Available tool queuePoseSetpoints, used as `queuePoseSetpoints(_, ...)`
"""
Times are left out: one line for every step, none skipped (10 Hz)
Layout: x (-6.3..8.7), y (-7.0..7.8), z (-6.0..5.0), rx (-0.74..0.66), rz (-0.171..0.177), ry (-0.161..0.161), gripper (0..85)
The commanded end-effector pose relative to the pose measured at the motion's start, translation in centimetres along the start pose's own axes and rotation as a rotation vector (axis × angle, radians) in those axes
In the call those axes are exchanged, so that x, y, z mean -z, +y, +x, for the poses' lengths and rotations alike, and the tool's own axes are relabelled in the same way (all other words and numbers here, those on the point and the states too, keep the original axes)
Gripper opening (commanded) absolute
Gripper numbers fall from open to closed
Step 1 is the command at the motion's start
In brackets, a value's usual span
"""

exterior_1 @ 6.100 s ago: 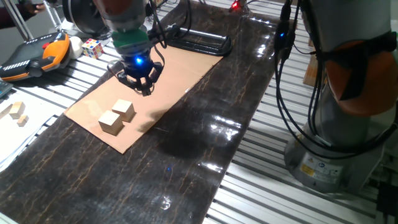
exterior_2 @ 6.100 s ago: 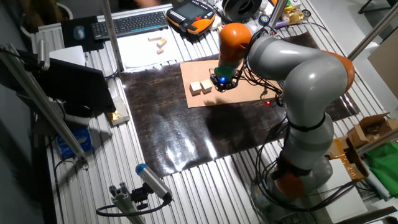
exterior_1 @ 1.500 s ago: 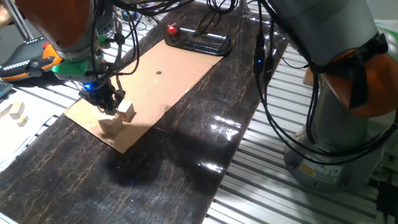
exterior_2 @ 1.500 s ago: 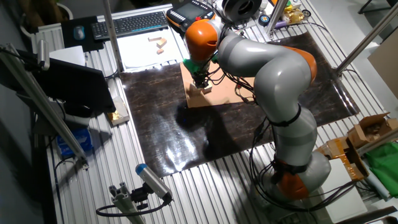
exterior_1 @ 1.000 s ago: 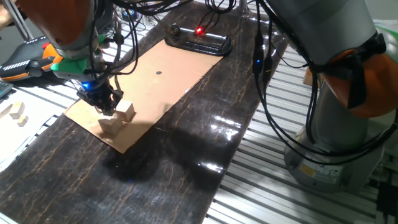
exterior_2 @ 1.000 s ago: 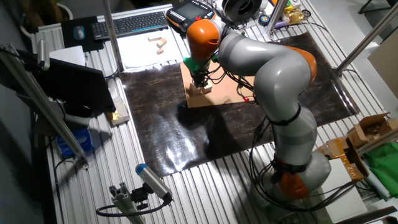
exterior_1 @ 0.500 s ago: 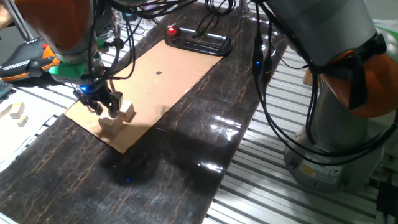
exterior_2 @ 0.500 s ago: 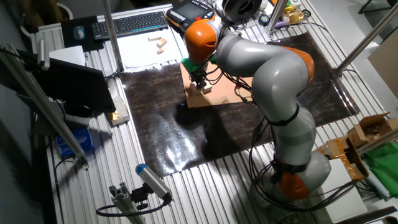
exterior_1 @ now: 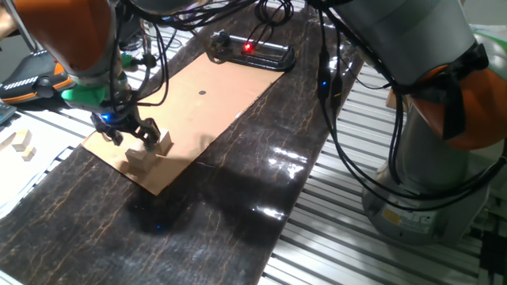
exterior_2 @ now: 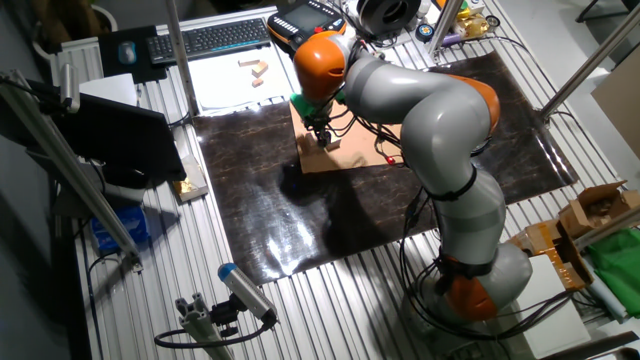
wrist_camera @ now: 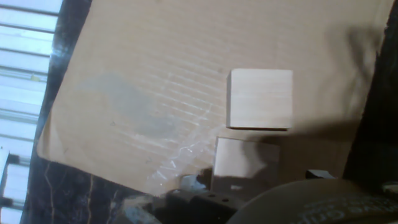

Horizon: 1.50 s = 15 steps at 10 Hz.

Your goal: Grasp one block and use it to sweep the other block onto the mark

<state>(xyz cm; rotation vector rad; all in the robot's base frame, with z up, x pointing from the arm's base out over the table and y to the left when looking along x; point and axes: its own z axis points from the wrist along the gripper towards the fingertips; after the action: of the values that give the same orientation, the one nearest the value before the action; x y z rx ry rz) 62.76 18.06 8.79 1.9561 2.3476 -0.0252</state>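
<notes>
Two pale wooden blocks lie side by side near the front corner of the cardboard sheet (exterior_1: 214, 95). The near block (exterior_1: 140, 159) sits under my gripper (exterior_1: 131, 136), whose fingers are spread to either side of it. The other block (exterior_1: 165, 141) is close to it on the far side. In the hand view the other block (wrist_camera: 260, 98) is in full light. The near block (wrist_camera: 246, 164) lies in shadow between my fingertips (wrist_camera: 189, 182), with gaps on both sides. The mark (exterior_1: 202, 92), a tiny black dot, is farther up the cardboard. In the other fixed view the gripper (exterior_2: 319, 134) hides part of the blocks.
An orange and black pendant (exterior_1: 43, 70) and small wooden pieces (exterior_1: 20, 143) lie left of the dark mat. A black device with a red light (exterior_1: 252, 52) sits at the cardboard's far end. Cables hang above. The robot base (exterior_1: 428, 182) stands at the right.
The gripper has moved a good way across and come lower, over the near block, and its fingers now stand wider apart. Both blocks stay where they were.
</notes>
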Motion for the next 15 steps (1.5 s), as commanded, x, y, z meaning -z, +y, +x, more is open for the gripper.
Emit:
queuePoseSetpoints(-0.5, 0.1, 0.0, -0.003, -0.002, 0.000, 85.0)
queuePoseSetpoints(-1.0, 0.1, 0.0, -0.008, -0.003, 0.003, 85.0)
queuePoseSetpoints(-1.3, 0.1, 0.1, -0.014, -0.002, 0.008, 85.0)
queuePoseSetpoints(-1.5, 0.1, 0.1, -0.015, 0.004, 0.009, 85.0)
queuePoseSetpoints(-1.6, 0.1, 0.0, -0.020, 0.009, 0.010, 85.0)
queuePoseSetpoints(-1.7, 0.1, 0.1, -0.029, 0.012, 0.012, 85.0)
queuePoseSetpoints(-1.8, 0.1, 0.1, -0.034, 0.015, 0.012, 85.0)
queuePoseSetpoints(-2.0, 0.1, 0.1, -0.038, 0.017, 0.008, 85.0)
queuePoseSetpoints(-2.2, 0.1, 0.0, -0.041, 0.015, 0.007, 85.0)
queuePoseSetpoints(-2.5, 0.1, 0.0, -0.044, 0.015, 0.001, 85.0)
queuePoseSetpoints(-2.8, -0.1, -0.1, -0.047, 0.013, 0.002, 85.0)
queuePoseSetpoints(-2.9, -0.1, -0.1, -0.052, 0.012, 0.011, 85.0)
queuePoseSetpoints(-3.0, -0.1, 0.0, -0.057, 0.011, 0.017, 85.0)
queuePoseSetpoints(-3.1, -0.1, 0.0, -0.060, 0.011, 0.019, 85.0)
queuePoseSetpoints(-3.1, -0.1, 0.0, -0.060, 0.011, 0.019, 85.0)
